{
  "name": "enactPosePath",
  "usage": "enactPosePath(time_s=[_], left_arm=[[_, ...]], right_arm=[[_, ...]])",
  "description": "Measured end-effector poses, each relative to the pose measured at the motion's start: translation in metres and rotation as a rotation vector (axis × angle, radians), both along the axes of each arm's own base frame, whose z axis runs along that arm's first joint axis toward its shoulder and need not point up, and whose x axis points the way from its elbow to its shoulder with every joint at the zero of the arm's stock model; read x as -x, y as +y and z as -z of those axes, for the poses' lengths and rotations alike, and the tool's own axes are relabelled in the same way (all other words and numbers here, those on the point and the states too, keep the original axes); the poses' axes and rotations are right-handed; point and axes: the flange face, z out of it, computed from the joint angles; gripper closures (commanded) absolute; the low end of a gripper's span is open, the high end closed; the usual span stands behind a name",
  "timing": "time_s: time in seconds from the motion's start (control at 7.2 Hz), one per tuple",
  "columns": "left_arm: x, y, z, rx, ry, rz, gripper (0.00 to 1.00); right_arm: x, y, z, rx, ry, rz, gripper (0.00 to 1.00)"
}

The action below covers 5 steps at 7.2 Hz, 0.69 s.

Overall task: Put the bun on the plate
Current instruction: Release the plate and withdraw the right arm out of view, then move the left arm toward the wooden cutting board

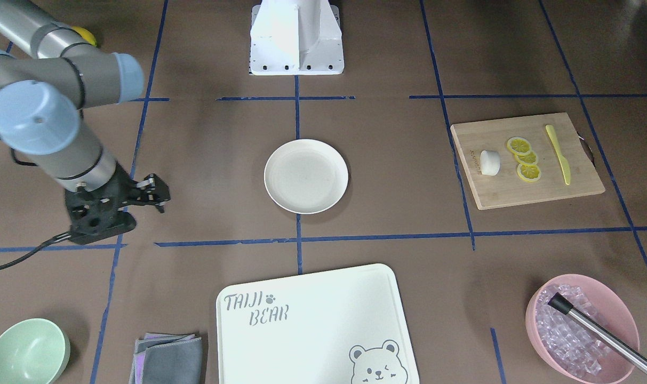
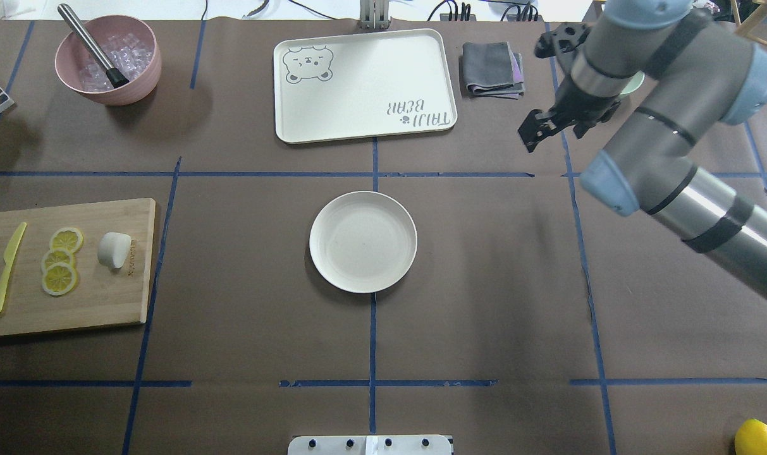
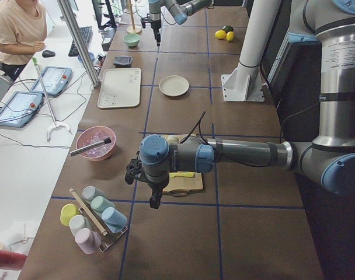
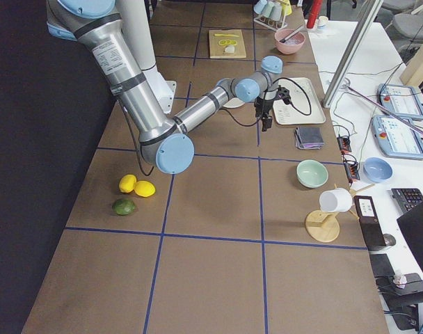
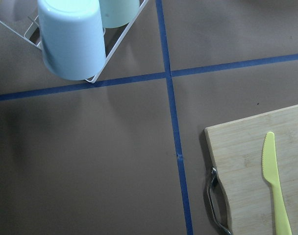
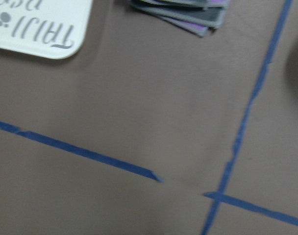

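The white bun (image 1: 489,162) (image 2: 114,249) lies on a wooden cutting board (image 1: 526,186) at the table's left end, beside the lemon slices (image 1: 526,158). The empty round plate (image 1: 306,176) (image 2: 363,242) sits at the table's middle. My right gripper (image 1: 160,200) (image 2: 528,139) hovers far from both, near the grey cloths, fingers apart and nothing between them. My left gripper (image 3: 155,201) shows only in the exterior left view, hanging over the table just off the board's end. It is open.
A bear-printed tray (image 1: 312,320) lies beyond the plate. A pink bowl (image 2: 108,98) of ice holds a metal tool, and a yellow knife (image 1: 559,154) lies on the board. Grey cloths (image 1: 168,357) and a mint bowl (image 1: 27,352) sit far right. Pastel cups (image 5: 70,39) stand past the board.
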Motion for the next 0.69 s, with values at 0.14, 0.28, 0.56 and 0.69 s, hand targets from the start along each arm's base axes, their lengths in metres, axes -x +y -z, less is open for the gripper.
enactPosePath(time_s=[0.14,0.28,0.56,0.69], left_arm=[[0.000,-0.006,0.004,-0.015,0.000,-0.001,0.00],[-0.001,-0.016,0.012,-0.050,0.002,-0.001,0.00],[-0.002,-0.029,0.026,-0.112,0.007,-0.005,0.00],[-0.003,-0.031,0.029,-0.139,0.006,-0.007,0.00]], right_arm=[[-0.067,-0.014,-0.041,-0.057,0.019,0.049,0.00],[-0.131,-0.017,-0.085,-0.105,0.043,0.093,0.00],[-0.243,0.008,-0.170,-0.119,0.057,0.121,0.00],[-0.289,0.036,-0.213,-0.086,0.034,0.106,0.00]])
